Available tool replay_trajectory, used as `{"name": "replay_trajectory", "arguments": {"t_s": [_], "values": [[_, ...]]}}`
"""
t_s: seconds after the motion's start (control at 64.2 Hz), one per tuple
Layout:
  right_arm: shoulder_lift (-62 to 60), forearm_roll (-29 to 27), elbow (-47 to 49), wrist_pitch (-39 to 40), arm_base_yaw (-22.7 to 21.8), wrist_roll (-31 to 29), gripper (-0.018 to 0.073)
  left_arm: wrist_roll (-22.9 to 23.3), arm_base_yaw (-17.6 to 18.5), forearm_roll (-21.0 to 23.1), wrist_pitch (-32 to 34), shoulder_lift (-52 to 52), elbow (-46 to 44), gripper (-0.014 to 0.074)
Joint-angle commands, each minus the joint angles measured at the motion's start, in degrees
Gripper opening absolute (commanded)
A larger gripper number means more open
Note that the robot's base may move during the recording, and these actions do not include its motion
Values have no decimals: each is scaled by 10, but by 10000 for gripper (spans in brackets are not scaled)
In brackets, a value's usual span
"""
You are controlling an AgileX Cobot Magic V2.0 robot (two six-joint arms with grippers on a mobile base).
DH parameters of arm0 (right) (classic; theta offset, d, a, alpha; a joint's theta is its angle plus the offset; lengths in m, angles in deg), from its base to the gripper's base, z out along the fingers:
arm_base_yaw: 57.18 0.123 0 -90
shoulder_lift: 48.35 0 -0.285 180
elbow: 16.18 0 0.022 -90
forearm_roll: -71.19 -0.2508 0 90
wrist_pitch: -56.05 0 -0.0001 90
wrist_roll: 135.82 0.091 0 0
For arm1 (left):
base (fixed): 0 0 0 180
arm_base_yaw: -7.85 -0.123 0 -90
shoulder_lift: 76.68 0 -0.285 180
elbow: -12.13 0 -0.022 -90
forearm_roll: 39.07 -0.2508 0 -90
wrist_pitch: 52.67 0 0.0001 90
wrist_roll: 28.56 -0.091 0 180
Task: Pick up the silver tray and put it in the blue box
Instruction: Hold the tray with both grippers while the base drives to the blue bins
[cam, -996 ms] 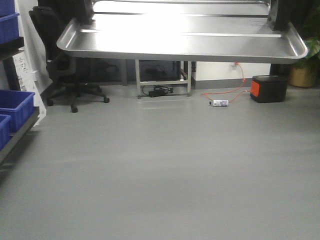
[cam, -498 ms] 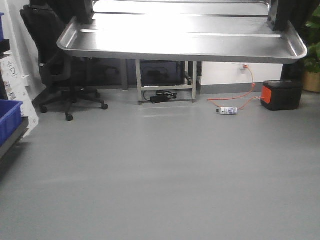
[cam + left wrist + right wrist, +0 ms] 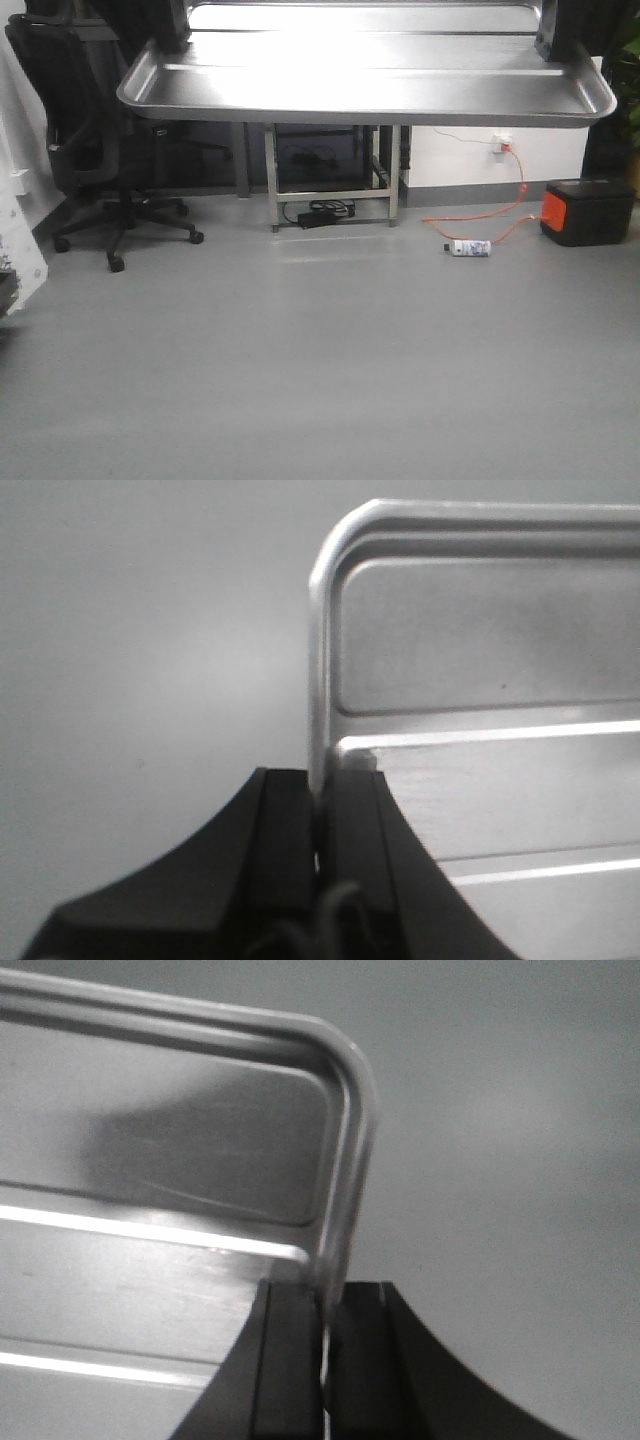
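Note:
The silver tray (image 3: 365, 85) is held level in the air across the top of the front view, shiny, with raised lengthwise ridges on its floor. My left gripper (image 3: 320, 790) is shut on the tray's left rim (image 3: 318, 660). My right gripper (image 3: 328, 1305) is shut on the tray's right rim (image 3: 350, 1160). Both grippers show in the front view as dark blocks at the tray's ends, the left gripper (image 3: 170, 25) and the right gripper (image 3: 555, 30). The blue box is out of view.
A black office chair (image 3: 95, 150) stands at the left. A metal table frame (image 3: 330, 165) stands behind the tray, with cables under it. An orange cord (image 3: 500, 200), a bottle (image 3: 468, 248) and a black-and-orange case (image 3: 588, 210) lie on the grey floor at right.
The whole view has moved closer: the chair has shifted leftwards, the case rightwards, the table frame has stayed about in place, and the blue bins at the left edge have gone out of view. The tray stays gripped.

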Motion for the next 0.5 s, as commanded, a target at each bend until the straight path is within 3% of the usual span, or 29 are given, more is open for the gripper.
{"name": "replay_trajectory", "arguments": {"t_s": [0.0, 0.483], "values": [[-22, 23, 14, 10, -1, -16, 59, -5, 4, -18, 29, 14, -20, -105], [-22, 23, 14, 10, -1, -16, 59, -5, 4, -19, 29, -22, -20, -105]]}}
